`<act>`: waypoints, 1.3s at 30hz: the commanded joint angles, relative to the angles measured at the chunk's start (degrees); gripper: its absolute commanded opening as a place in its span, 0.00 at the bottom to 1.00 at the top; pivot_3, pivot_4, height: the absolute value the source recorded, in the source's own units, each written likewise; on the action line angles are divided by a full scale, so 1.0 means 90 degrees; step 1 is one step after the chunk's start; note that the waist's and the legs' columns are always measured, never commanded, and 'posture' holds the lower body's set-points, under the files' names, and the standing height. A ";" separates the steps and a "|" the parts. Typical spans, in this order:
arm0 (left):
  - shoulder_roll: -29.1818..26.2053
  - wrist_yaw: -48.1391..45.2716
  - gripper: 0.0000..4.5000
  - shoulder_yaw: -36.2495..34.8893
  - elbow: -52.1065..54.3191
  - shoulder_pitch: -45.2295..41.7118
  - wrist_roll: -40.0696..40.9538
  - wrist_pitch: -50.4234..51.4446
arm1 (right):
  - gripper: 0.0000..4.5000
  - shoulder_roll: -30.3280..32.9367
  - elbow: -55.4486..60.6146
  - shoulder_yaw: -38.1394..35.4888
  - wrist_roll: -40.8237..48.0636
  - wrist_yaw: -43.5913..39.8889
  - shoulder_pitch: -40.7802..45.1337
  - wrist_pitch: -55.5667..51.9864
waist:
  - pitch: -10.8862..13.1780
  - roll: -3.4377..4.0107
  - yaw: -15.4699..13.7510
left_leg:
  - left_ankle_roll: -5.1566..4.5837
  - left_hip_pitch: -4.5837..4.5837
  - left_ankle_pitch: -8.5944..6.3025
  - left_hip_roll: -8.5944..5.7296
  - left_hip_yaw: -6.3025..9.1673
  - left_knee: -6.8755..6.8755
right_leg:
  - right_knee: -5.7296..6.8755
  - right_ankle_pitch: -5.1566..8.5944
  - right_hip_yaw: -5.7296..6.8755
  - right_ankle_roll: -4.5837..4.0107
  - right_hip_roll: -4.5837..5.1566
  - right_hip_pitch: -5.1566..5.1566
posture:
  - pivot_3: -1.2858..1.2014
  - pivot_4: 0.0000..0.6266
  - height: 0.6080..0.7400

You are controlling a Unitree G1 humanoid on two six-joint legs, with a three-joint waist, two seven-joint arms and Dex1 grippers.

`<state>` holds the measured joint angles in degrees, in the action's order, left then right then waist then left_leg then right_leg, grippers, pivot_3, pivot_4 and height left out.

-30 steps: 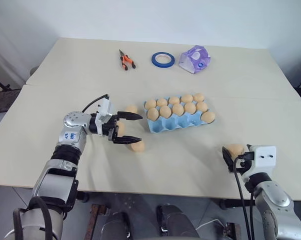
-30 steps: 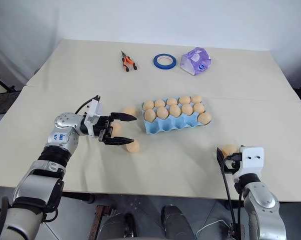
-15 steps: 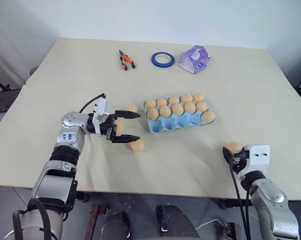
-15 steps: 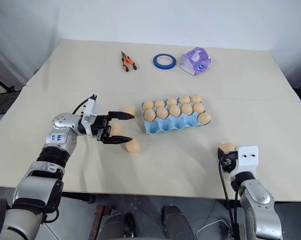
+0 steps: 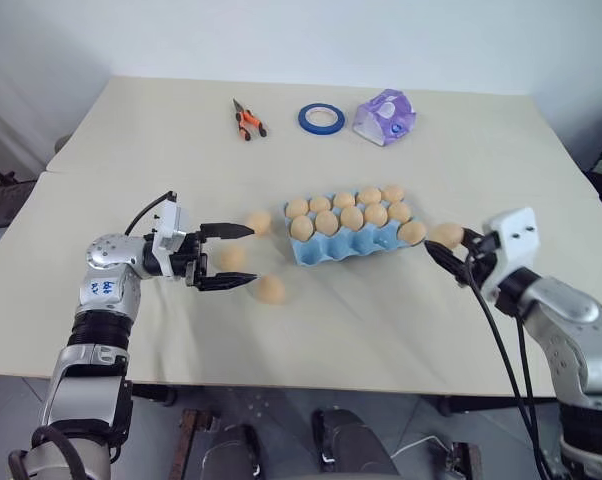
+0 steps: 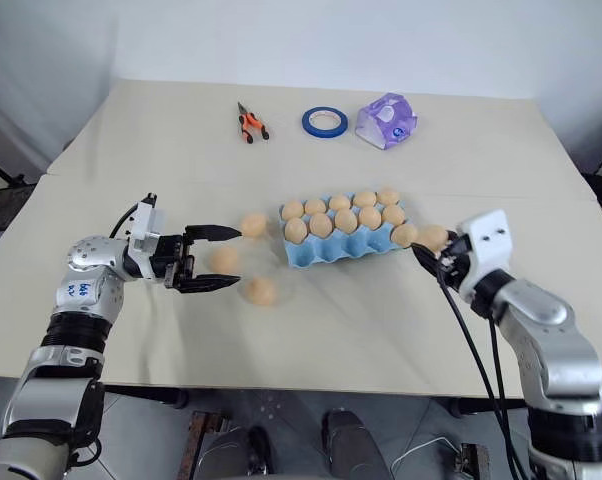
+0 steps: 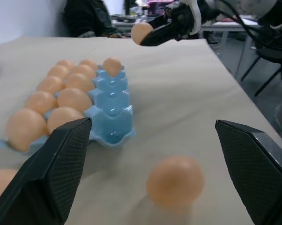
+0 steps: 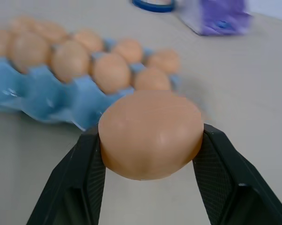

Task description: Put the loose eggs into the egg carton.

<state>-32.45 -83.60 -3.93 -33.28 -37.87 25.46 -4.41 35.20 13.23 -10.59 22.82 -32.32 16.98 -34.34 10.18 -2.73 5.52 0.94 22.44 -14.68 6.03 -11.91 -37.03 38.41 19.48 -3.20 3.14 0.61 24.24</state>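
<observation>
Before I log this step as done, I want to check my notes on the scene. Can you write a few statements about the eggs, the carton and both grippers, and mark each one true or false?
1. The right gripper holds an egg between its fingers. True.
2. The left gripper is clamped on an egg. False: its fingers stand open, and the loose eggs near it lie on the table.
3. Every cell of the egg carton is filled. False: blue cells in the near row are empty.
4. The held egg is beside the carton's right end. True.
5. The blue tape roll sits inside the carton. False: it lies at the far side of the table, between the pliers and the purple packet.
</observation>
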 commanded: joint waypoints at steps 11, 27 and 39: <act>-0.0421 0.0946 1.00 -0.0931 0.1364 0.1110 0.0213 0.0330 | 0.50 -0.0270 -0.2657 0.1178 -0.0706 -0.1293 0.1923 0.1335 | 0.0007 0.0011 0.0027 | 0.0004 0.0020 0.0000 0.0011 -0.0030 -0.0006 | -0.0003 0.0000 -0.0005 0.0004 0.0002 0.0027 | 0.52 0.24 1.00; -0.0509 0.1325 1.00 -0.1163 0.1896 0.1523 0.0298 0.0511 | 1.00 -0.0202 -0.2797 0.1290 -0.0889 -0.1777 0.2154 0.1539 | 0.0008 0.0013 0.0102 | 0.0010 0.0017 0.0002 0.0017 -0.0034 -0.0006 | 0.0005 0.0000 -0.0007 0.0004 0.0002 0.0029 | 0.52 0.24 1.00; -0.0634 0.2215 1.00 -0.1611 0.2029 0.1766 0.0208 0.0538 | 1.00 0.0462 -0.1715 0.0762 -0.0034 -0.2721 0.1733 0.0738 | 0.0009 0.0015 0.0091 | 0.0013 0.0018 0.0001 0.0033 -0.0031 -0.0002 | 0.0001 0.0001 -0.0008 0.0003 0.0003 0.0030 | 0.52 0.24 1.00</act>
<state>-37.15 -65.99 -15.89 -17.59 -23.01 26.80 0.39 37.68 -5.53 -0.63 19.71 -55.16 33.36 -26.41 10.26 -2.59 6.34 1.05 22.60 -14.68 6.33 -12.18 -37.01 38.38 19.49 -3.27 3.16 0.65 24.51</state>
